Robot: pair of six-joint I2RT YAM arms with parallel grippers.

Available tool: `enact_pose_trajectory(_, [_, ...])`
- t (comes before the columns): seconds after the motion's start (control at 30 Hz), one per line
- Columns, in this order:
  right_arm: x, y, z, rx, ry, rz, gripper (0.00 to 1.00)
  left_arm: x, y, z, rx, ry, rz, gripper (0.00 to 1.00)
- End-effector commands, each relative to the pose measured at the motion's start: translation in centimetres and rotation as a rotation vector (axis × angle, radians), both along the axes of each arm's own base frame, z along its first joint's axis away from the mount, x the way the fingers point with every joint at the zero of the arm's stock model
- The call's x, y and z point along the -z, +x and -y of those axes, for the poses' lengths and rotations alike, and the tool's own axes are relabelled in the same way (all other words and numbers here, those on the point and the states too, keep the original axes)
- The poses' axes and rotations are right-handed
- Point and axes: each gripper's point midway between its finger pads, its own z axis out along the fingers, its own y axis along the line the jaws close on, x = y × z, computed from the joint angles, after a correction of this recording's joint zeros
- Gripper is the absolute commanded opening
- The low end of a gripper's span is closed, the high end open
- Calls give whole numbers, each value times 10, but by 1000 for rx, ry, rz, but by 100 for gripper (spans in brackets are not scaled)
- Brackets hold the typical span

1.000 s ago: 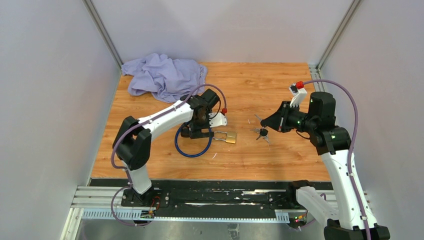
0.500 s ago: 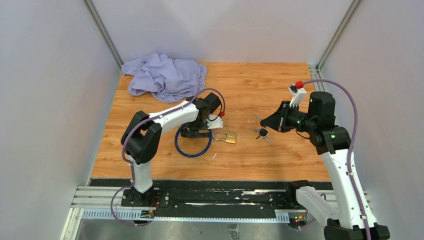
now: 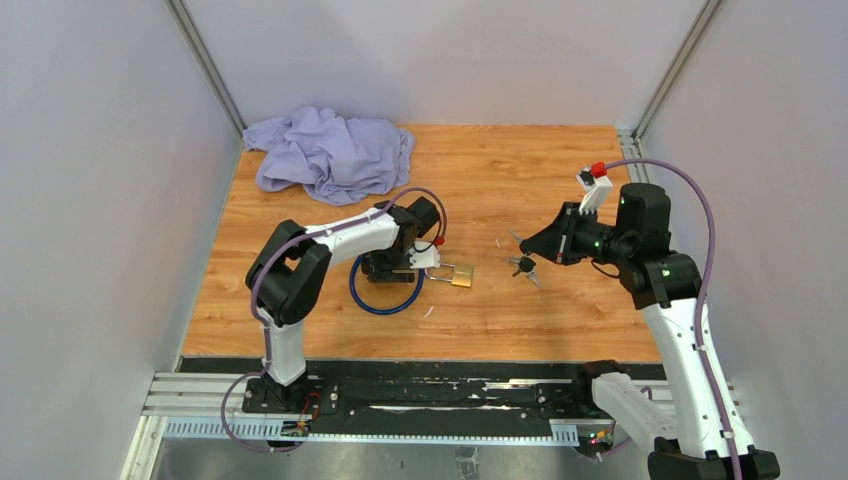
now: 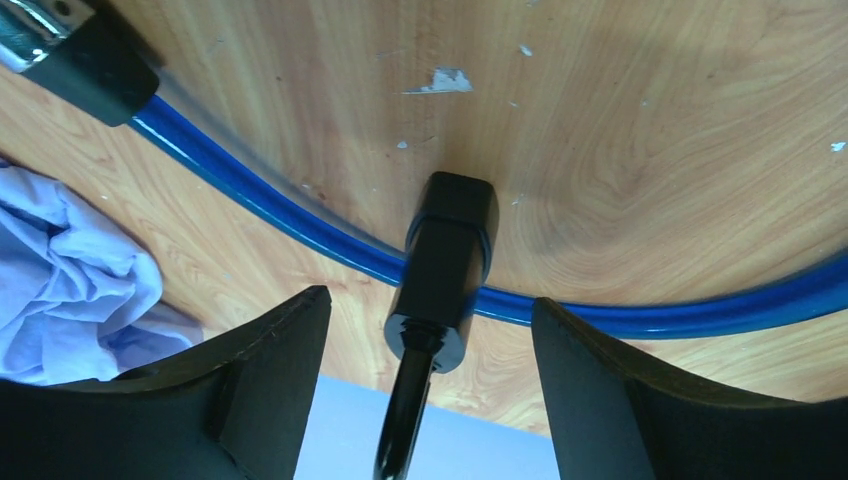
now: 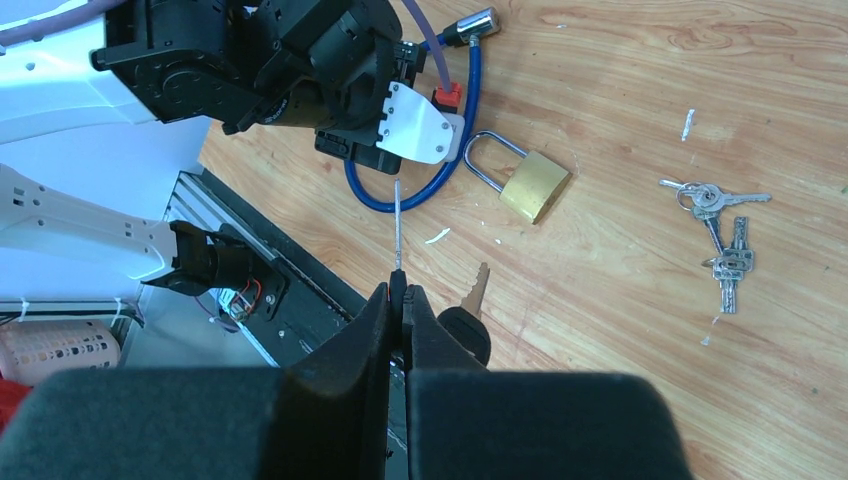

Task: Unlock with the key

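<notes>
From overhead, made out the left claw low over the blue cable, brass padlock just beside it toward the right claw; could not read either grip there. On the left wrist, saw fingers spread apart, straddling a black block on the cable without touching. On the right wrist, saw fingertips pressed together on a thin metal piece, black-headed key hanging just beside them, loose key bunch lying ahead to the right. Could not tell how key and metal piece joined, nor make out the padlock's keyhole.
</notes>
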Motion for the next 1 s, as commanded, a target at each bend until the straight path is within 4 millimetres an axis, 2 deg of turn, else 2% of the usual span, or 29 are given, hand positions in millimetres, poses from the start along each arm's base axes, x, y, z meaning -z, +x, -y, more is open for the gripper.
enact_pose_trajectory(0.0, [-13,-3,-7,-36,24,41,1,6,-3,-3,-1,12,-15,77])
enact_pose_trajectory(0.1, [-12,-3,-7,-37,25,38,1,6,-3,-3,-5,9,-12,76])
enact_pose_trajectory(0.23, [-13,-3,-7,-35,27,41,1,7,1,-3,-4,28,-1,67])
enact_pose_trajectory(0.53, [-11,-4,-7,-40,29,42,1,9,-2,4,13,51,13,56])
enact_pose_trajectory(0.8, [-10,-6,-8,-47,28,48,1,1,-5,12,38,65,50,55])
enact_pose_trajectory(0.97, [-11,-7,-7,-48,28,52,1,1,-2,7,53,108,65,50])
